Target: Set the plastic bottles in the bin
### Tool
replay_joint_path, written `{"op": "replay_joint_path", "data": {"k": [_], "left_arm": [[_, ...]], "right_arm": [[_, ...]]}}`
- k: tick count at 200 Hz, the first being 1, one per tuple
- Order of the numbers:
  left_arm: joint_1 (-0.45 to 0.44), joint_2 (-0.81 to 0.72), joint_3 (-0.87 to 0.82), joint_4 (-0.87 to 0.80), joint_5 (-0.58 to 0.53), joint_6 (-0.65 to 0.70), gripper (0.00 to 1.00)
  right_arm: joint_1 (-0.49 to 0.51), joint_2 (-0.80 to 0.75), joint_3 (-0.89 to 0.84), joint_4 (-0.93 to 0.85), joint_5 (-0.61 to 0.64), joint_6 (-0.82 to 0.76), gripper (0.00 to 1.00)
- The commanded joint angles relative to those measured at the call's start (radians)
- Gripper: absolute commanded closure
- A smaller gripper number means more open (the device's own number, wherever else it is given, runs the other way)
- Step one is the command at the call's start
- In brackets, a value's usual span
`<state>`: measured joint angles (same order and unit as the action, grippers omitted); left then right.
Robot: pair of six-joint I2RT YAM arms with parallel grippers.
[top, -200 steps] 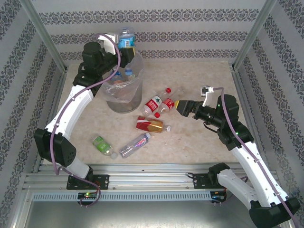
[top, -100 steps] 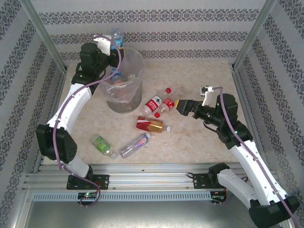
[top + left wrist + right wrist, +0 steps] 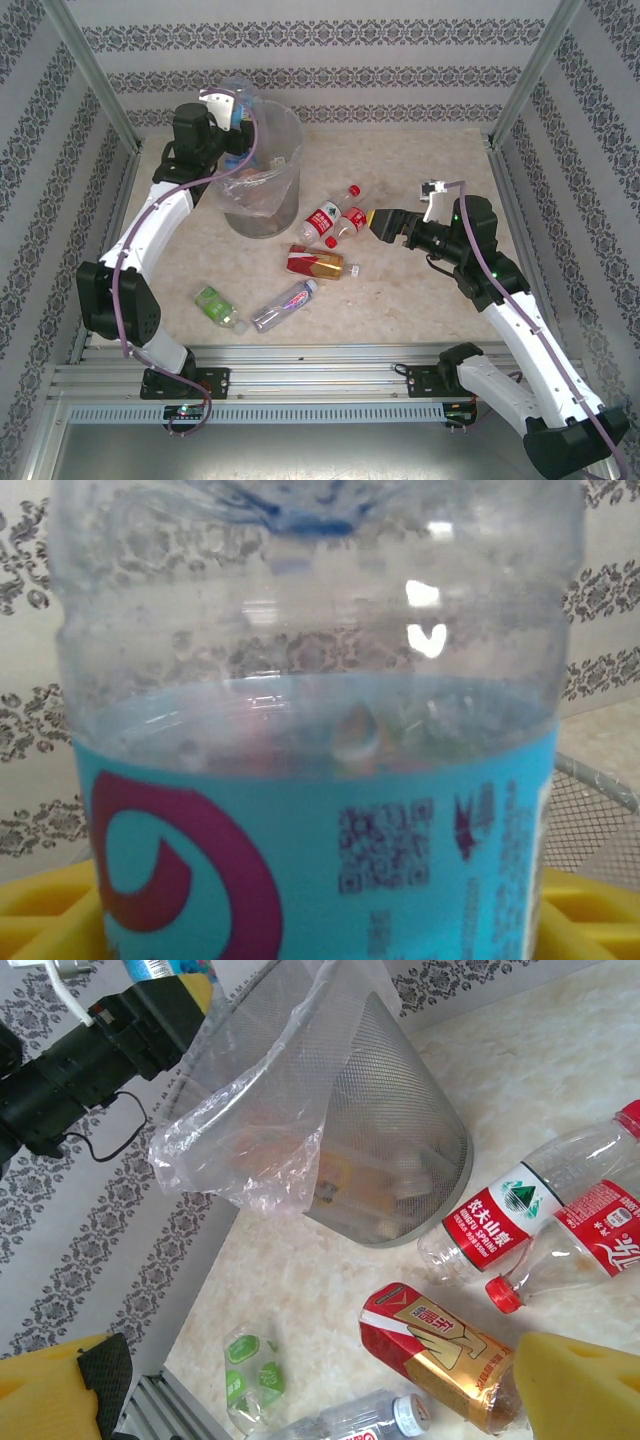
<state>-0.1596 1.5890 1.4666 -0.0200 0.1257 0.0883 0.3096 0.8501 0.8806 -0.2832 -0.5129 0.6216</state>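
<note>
Plastic bottles are part-cleared. Several show through the wall of the round grey mesh bin [image 3: 265, 215], which is lined with a clear crinkled bag and stands at the far left of the beige marbled table [image 3: 420, 160]. Five more lie outside it, so the job looks begun but unfinished.

One large clear bottle with a turquoise label and magenta swirl [image 3: 320, 780] stands upright at the bin's far-left rim. It sits between the yellow pads [image 3: 40, 900] of the left gripper [image 3: 234, 106]. Whether those jaws pinch it or merely flank it cannot be told.

The right gripper [image 3: 374, 220] hovers at mid-table with its jaws wide and empty, just right of the loose bottles.

Just right of the bin lie two clear red-labelled bottles with red caps [image 3: 336, 220], side by side. Nearer lies a red-and-gold bottle [image 3: 315, 262]. Nearer again is a slim clear bottle with a pink-purple label and white cap [image 3: 283, 303]. Left of that lies a small crushed green bottle [image 3: 217, 305].
</note>
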Motion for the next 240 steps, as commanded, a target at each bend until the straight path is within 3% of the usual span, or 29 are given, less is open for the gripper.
{"op": "replay_joint_path", "data": {"k": [1, 31, 79, 109, 146, 187, 240], "left_arm": [[0.016, -0.061, -0.008, -0.020, -0.026, 0.004, 0.19], [0.016, -0.082, 0.000, -0.040, -0.027, -0.011, 0.09], [0.017, -0.126, 0.018, -0.058, 0.017, -0.063, 0.08], [0.015, -0.170, 0.026, -0.088, 0.111, -0.115, 0.00], [-0.004, -0.233, 0.014, -0.155, 0.221, -0.169, 0.00], [-0.091, -0.321, -0.074, -0.205, 0.265, -0.209, 0.00], [-0.278, -0.359, -0.181, -0.323, 0.259, -0.199, 0.00]], "right_arm": [[-0.007, 0.004, 0.004, 0.026, -0.001, -0.006, 0.02], [-0.007, 0.009, 0.003, 0.028, -0.004, -0.006, 0.02], [-0.007, 0.009, -0.006, 0.016, 0.013, -0.013, 0.02], [-0.007, 0.029, -0.012, -0.012, 0.055, 0.003, 0.03], [-0.006, 0.070, -0.017, -0.040, 0.140, 0.051, 0.05], [-0.007, 0.175, -0.020, -0.021, 0.203, 0.145, 0.06], [-0.013, 0.399, 0.017, 0.010, 0.275, 0.207, 0.06]]}}
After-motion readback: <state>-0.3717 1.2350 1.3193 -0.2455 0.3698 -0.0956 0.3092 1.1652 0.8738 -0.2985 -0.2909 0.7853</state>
